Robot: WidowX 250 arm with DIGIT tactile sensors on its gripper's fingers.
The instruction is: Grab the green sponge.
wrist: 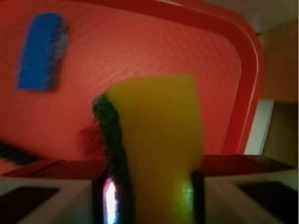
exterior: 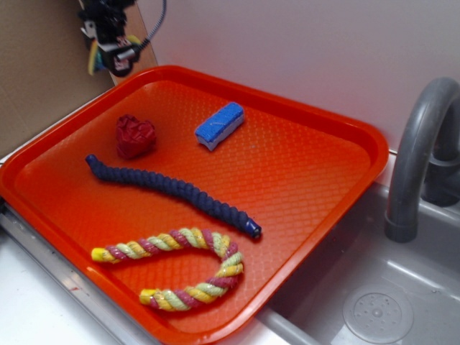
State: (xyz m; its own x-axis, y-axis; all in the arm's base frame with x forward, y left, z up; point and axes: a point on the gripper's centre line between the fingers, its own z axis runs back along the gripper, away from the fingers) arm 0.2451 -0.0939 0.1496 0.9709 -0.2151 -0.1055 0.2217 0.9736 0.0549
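The end effector (wrist: 149,186) was clamped on the green sponge (wrist: 156,140), its two fingers (wrist: 46,186) pressed against the sponge's sides in the wrist view. The sponge stood upright between them, yellow foam facing the camera and the thin dark green scouring layer running down its left edge. In the exterior view the end effector (exterior: 111,47) hung raised above the far left corner of the red tray (exterior: 316,180), with a sliver of yellow and green of the sponge (exterior: 93,57) showing at its left side, well clear of the tray's surface.

On the tray, the blue-and-white sponge (exterior: 220,125) lay near the far rim. The red wrinkly lump (exterior: 135,135) sat to the left of that sponge, near it but apart. A dark blue rope (exterior: 172,188) stretched diagonally across the tray's middle, its upper end just beside the lump. A multicoloured twisted rope (exterior: 183,266) lay bent in a U close to the tray's near rim. To the right of the tray stood a grey faucet (exterior: 417,158) over a grey sink (exterior: 377,313). In the wrist view the blue-and-white sponge (wrist: 39,51) appeared blurred at the upper left of the tray (wrist: 247,84).
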